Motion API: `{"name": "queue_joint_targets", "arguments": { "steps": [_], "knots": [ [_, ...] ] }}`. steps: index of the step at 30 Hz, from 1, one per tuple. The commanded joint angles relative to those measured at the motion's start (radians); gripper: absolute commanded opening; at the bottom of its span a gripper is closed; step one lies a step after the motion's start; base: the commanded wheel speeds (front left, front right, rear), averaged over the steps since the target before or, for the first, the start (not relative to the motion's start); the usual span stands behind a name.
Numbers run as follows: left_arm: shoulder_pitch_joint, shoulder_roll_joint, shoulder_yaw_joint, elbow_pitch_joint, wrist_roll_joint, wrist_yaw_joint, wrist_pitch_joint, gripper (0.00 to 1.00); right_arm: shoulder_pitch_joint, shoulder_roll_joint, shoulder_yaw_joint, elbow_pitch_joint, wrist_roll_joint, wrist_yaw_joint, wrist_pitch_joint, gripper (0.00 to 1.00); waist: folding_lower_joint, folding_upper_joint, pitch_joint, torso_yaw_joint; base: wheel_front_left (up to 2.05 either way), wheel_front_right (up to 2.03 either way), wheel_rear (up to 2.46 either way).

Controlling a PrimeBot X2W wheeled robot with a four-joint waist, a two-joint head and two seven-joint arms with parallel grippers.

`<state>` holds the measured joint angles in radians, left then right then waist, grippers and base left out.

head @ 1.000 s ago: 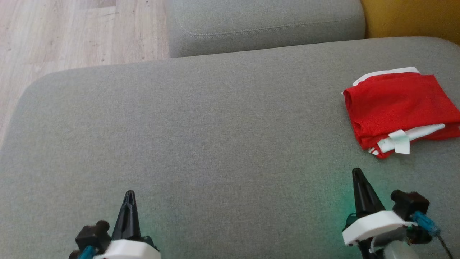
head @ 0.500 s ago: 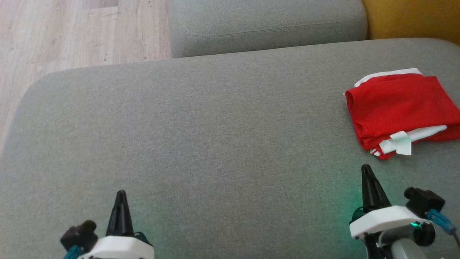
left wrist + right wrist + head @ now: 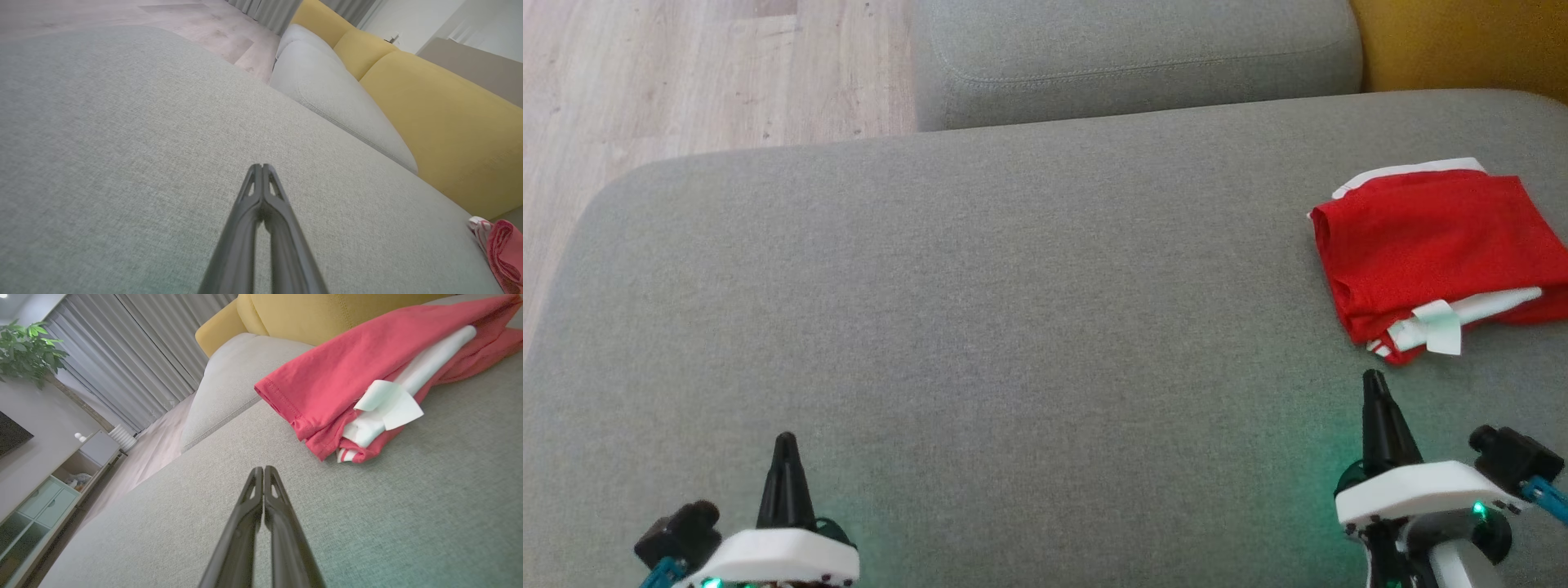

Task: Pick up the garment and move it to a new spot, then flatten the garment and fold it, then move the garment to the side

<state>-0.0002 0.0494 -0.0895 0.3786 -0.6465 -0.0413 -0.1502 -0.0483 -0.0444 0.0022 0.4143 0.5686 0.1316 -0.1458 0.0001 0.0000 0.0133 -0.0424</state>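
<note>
Head view: a wide grey sofa seat (image 3: 1013,286) fills the frame. A second grey cushion (image 3: 1135,57) lies beyond it, with pale wooden floor (image 3: 686,73) at the upper left and a yellow cushion (image 3: 1462,41) at the upper right. The garment (image 3: 1429,237), red with white trim, lies folded at the right edge of the seat. A small white label (image 3: 1439,325) sticks out of its near edge. The left end effector (image 3: 785,443) hangs at the lower left, fingers pressed together, well apart from the garment across bare fabric. The right end effector (image 3: 1374,380) hangs at the lower right, also closed, with its tip just short of the garment's near corner and not touching it.

Left wrist view: the left end effector (image 3: 261,167) points across bare grey seat with its fingers closed and holding nothing. The yellow cushion (image 3: 449,118) runs along the right. A corner of the garment (image 3: 502,249) peeks in at the lower right, far off to the side.

Right wrist view: the right end effector (image 3: 263,470) is closed and empty. The garment (image 3: 359,371) lies near, ahead and to the right, with nothing between them. The label (image 3: 388,404) is folded over, and no writing can be made out on it. Behind are grey curtains (image 3: 135,355), a leafy plant (image 3: 28,347) and a low cabinet (image 3: 49,490).
</note>
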Motion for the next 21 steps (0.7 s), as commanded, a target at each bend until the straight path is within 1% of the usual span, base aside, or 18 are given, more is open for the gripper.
{"name": "queue_joint_targets", "arguments": {
  "steps": [1, 21],
  "knots": [
    [-0.054, 0.000, 0.029, -0.038, -0.024, -0.006, 0.003, 0.00, -0.044, -0.002, -0.001, -0.039, 0.030, 0.000, 0.005, 0.00, 0.0000, 0.0000, 0.000, 0.001, 0.00, 0.00, 0.00],
    [-0.066, 0.000, 0.068, -0.059, -0.236, -0.025, 0.062, 0.00, -0.048, -0.003, -0.027, -0.068, 0.258, 0.000, 0.063, 0.00, 0.0000, 0.0000, -0.002, 0.010, 0.00, 0.00, 0.00]
  ]
}}
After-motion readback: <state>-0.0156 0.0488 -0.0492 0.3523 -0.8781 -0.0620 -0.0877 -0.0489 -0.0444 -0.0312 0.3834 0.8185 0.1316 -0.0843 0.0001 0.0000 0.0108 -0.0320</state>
